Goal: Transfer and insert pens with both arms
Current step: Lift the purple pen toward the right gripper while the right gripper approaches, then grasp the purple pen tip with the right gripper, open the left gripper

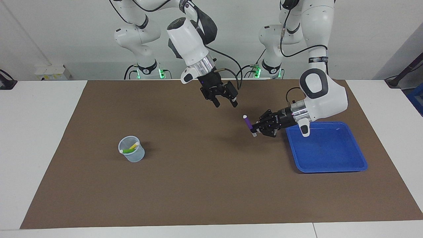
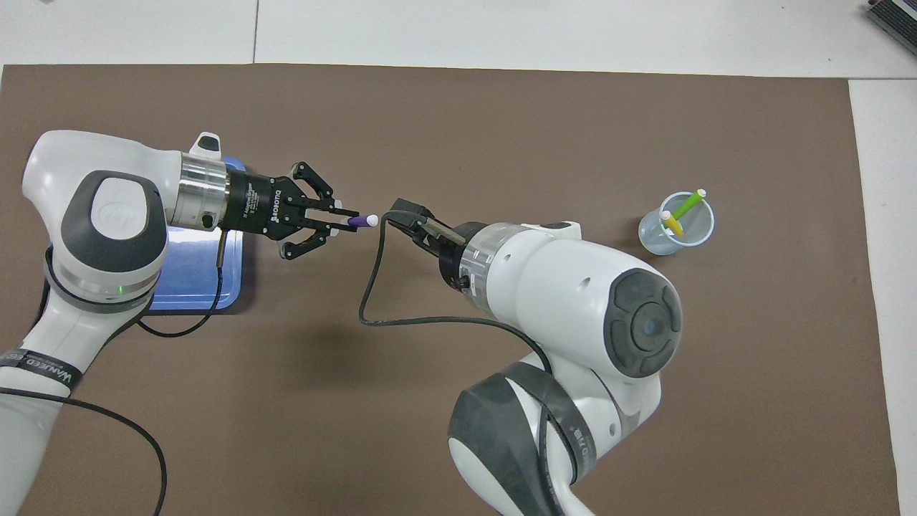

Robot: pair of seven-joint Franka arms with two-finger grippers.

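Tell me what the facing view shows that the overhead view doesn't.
Facing view only: the arms' bases, behind the mat. Both: the right claw, open, hanging over the mat; the yellow pen and green pen standing crossed in the cup; the left claw shut on the purple pen, beside the blue tray.

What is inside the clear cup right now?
The clear cup holds the yellow pen and the green pen, both leaning with whitish caps up. Their lower ends cross at the bottom. The purple pen is not in it; the left gripper holds it.
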